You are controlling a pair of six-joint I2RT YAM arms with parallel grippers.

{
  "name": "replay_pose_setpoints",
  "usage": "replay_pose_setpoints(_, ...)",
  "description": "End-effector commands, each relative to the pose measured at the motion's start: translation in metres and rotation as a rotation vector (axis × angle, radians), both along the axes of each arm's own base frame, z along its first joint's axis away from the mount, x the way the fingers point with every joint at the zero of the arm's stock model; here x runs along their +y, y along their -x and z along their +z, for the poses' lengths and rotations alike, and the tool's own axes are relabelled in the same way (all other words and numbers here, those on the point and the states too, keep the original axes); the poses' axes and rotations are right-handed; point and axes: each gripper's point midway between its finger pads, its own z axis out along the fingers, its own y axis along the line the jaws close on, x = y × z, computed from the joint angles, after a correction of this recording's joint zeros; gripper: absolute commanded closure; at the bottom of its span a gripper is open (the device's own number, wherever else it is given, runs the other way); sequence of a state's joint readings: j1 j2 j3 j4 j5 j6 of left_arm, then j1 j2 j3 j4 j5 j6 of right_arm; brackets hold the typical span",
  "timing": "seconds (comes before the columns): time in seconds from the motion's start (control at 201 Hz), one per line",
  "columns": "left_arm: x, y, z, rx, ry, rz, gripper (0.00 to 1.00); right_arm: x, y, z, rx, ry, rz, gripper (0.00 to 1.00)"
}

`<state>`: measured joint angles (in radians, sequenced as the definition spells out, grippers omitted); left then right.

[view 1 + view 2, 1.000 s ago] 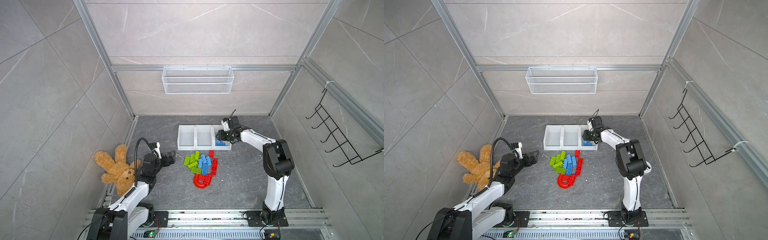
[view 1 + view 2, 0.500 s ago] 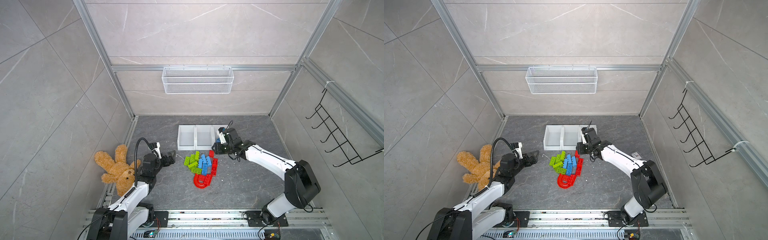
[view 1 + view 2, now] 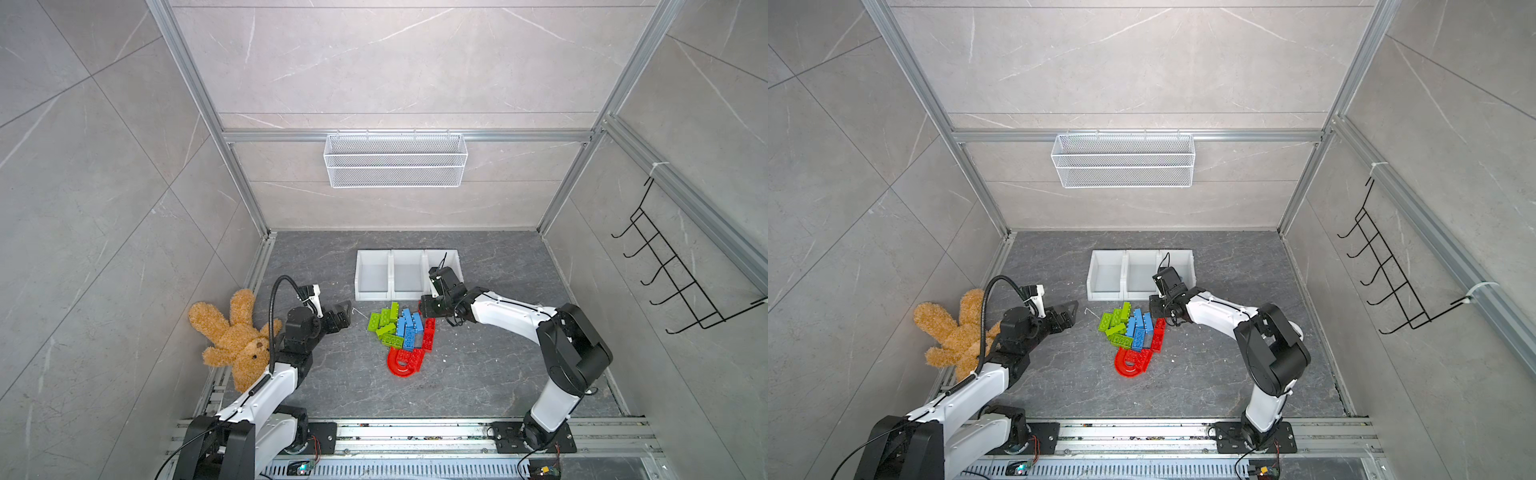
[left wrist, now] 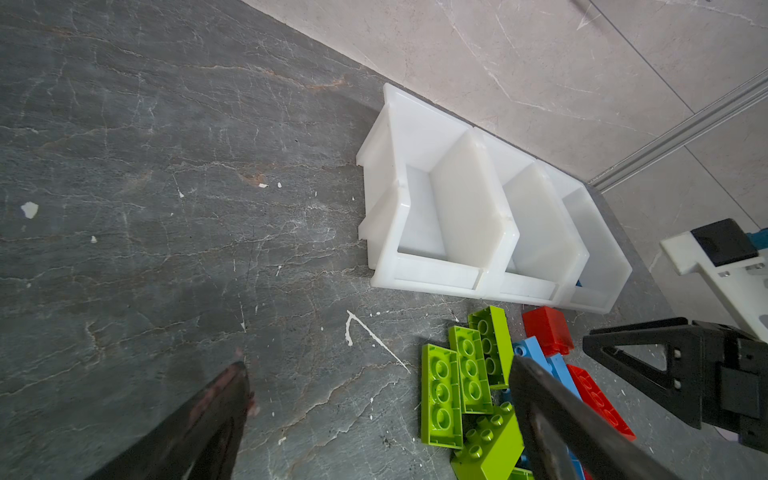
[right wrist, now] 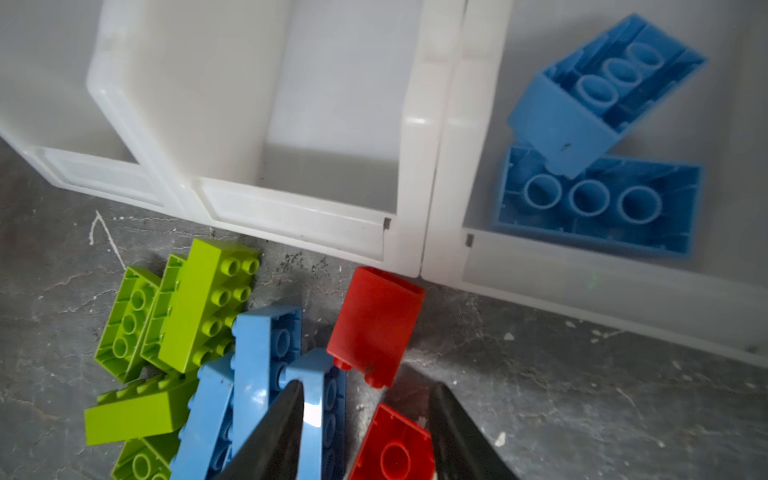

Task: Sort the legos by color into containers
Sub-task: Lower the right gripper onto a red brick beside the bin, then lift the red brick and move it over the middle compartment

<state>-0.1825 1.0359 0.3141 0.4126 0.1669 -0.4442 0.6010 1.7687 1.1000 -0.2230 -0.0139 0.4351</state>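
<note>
The chunky red studded plastic brick [image 5: 376, 332] lies just beyond the right tool [image 5: 366, 385]; its jaws stand partly apart, gripping nothing.

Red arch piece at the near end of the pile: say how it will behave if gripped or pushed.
The red arch looks like rigid moulded plastic, so it should hold its shape. It lies flat on the floor, so it will probably slide rather than roll. Its glossy curved edge may slip in the jaws.
</note>
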Motion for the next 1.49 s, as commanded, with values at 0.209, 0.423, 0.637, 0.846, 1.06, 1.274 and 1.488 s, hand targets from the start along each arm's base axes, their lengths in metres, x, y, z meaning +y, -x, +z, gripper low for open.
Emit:
replay_pose_setpoints(0.209, -0.001, -0.007, 0.024, -0.088, -0.008, -0.01, 0.01, 0.005, -0.02, -0.008, -0.021, 0.025, -0.037, 0.49)
replay_pose_setpoints(0.423, -0.001, -0.007, 0.025, -0.089, -0.009, -0.007, 0.01, 0.007, -0.025, -0.019, -0.011, 0.055, -0.039, 0.49)
replay_pose_setpoints(0.637, 0.001, -0.007, 0.025, -0.093, -0.014, 0.0, 0.01, 0.006, -0.027, -0.029, 0.002, 0.085, -0.047, 0.5)
replay_pose_setpoints(0.846, 0.001, -0.007, 0.025, -0.092, -0.013, -0.002, 0.01, -0.002, -0.022, -0.034, 0.01, 0.103, -0.058, 0.55)
replay_pose_setpoints(1.06, 0.0, -0.006, 0.026, -0.096, -0.011, -0.002, 0.01, -0.009, -0.016, -0.032, 0.009, 0.124, -0.067, 0.6)
replay_pose_setpoints(1.274, 0.001, -0.006, 0.027, -0.097, -0.008, 0.001, 0.01, -0.017, -0.009, -0.029, 0.007, 0.138, -0.071, 0.66)
replay_pose_setpoints(1.488, 0.002, -0.005, 0.027, -0.1, -0.009, 0.006, 0.01, -0.02, -0.003, -0.006, -0.034, 0.099, -0.074, 0.72)
